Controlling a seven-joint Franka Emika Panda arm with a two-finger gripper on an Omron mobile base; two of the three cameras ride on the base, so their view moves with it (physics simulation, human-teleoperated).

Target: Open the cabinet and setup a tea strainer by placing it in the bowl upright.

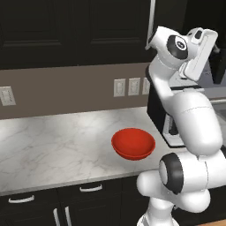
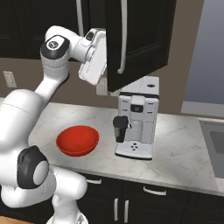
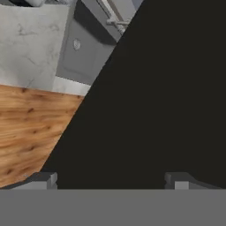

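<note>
The near-black cabinet (image 2: 39, 26) hangs above the counter. Its right door (image 2: 142, 39) stands swung out, with its silver bar handle (image 2: 124, 37) near the free edge. My hand (image 2: 93, 57) is raised beside that edge, next to the door. In the hand view my gripper (image 3: 113, 182) is open, its fingertips (image 3: 43, 180) wide apart with nothing between them and the dark door panel (image 3: 167, 88) just ahead. The red bowl (image 1: 133, 143) sits empty on the marble counter (image 1: 53, 141), below and left of the hand. The tea strainer is hidden.
A white coffee machine (image 2: 137, 118) stands on the counter right of the bowl, under the swung door. Wall outlets (image 1: 127, 87) are on the backsplash. Low drawers with curved handles (image 1: 91, 188) run under the counter edge. Wood floor (image 3: 31, 128) lies below.
</note>
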